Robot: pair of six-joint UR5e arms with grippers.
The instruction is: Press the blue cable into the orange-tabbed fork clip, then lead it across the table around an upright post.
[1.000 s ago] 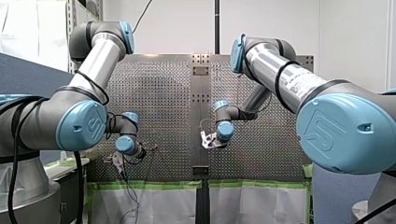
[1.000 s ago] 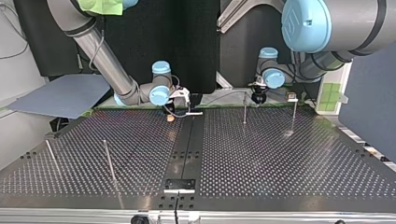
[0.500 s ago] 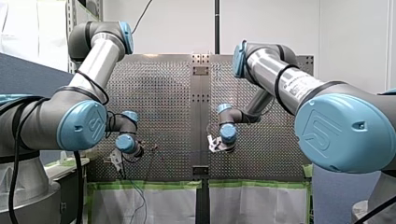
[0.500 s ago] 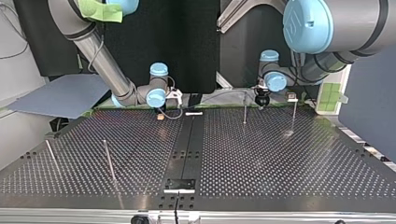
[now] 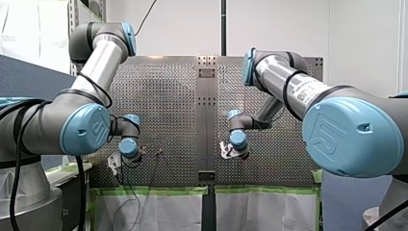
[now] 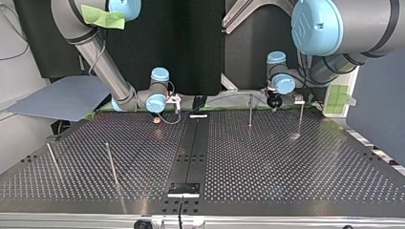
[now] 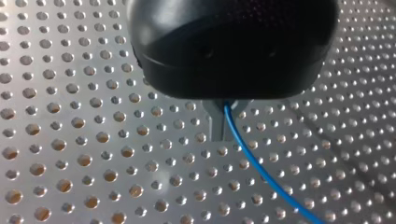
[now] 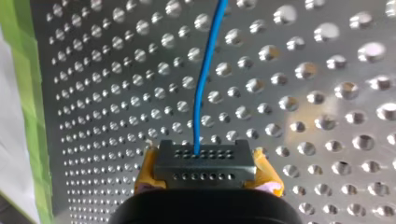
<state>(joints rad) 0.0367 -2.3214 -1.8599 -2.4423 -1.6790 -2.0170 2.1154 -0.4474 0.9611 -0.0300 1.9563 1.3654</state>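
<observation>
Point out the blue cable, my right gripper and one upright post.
blue cable (image 8: 203, 79): right wrist view, the middle of its run ahead of the gripper.
my right gripper (image 8: 205, 161): right wrist view, midway between its yellow-padded fingertips.
upright post (image 6: 250, 110): top view, the middle of its shaft.

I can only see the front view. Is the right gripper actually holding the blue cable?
Observer: Yes. In the right wrist view the blue cable enters the right gripper, clamped between its yellow pads.
Operator: And the other one?
Observer: The left wrist view shows the left gripper shut on the cable, which trails away over the perforated table.
Operator: Any posts close by?
Observer: The top view shows two upright posts standing near the left gripper.
</observation>
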